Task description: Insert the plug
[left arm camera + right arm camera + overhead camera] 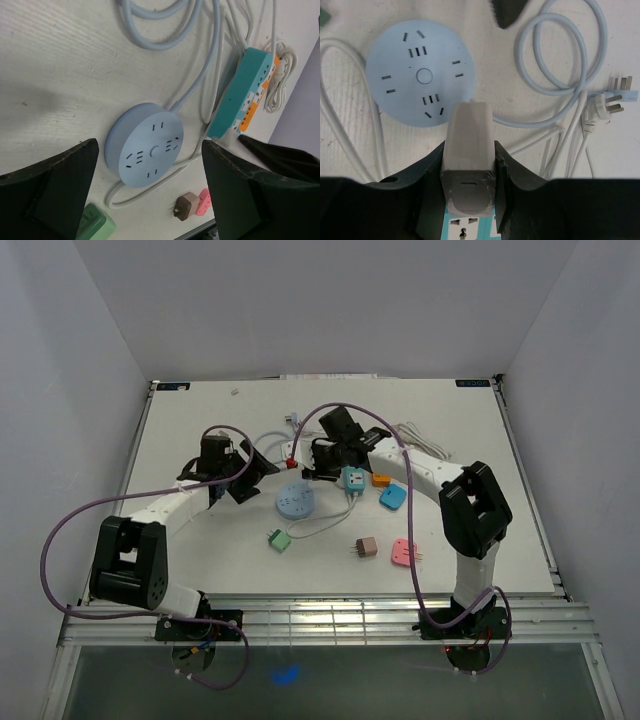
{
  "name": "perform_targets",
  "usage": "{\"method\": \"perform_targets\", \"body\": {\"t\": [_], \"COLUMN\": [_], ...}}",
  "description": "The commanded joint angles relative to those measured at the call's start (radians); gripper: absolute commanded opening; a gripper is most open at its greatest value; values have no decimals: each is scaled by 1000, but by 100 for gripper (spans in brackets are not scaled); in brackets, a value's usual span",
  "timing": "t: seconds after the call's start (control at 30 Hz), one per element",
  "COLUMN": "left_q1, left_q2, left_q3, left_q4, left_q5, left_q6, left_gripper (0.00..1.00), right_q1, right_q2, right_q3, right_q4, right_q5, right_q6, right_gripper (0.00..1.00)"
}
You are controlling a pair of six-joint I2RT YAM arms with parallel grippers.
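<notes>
Cables [216,50] loop beside round socket [145,145] near held plug [468,145].

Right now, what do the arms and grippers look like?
The left arm and right arm have white shells and black joints. A lilac cable loops along each. The left gripper and right gripper are black, with broad wedge-shaped fingers. No markings are readable.

grey plug [468,145] prongs: hidden | teal strip [465,228]: cut by bottom edge | green plug [100,225]: cut by bottom edge
</notes>
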Motion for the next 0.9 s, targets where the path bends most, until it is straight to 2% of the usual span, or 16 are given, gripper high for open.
{"method": "perform_targets", "body": {"t": [0.0,0.07,0.23,0.5,0.87], "left_q1": [3,4,1,-37,-91], "left_q2": [-79,-95,-118,-127,-156], "left_q3": [-78,-124,-173,-193,-219], "left_q4": [42,70,121,116,87], "left_q5": [-23,-14,-5,0,-22], "left_q6": [-97,-117,-128,-74,-71], "left_gripper": [95,94,94,90,74], "right_q1": [-51,-58,-71,-73,-71], "right_q2": [25,32,29,127,196], "right_q3": [86,74,-15,47,55], "right_q4": [71,130,396,408,441], "right_q5": [-69,-58,-50,-92,-70], "right_q6": [87,159,296,358,421], "right_gripper": [8,8,8,8,8]}}
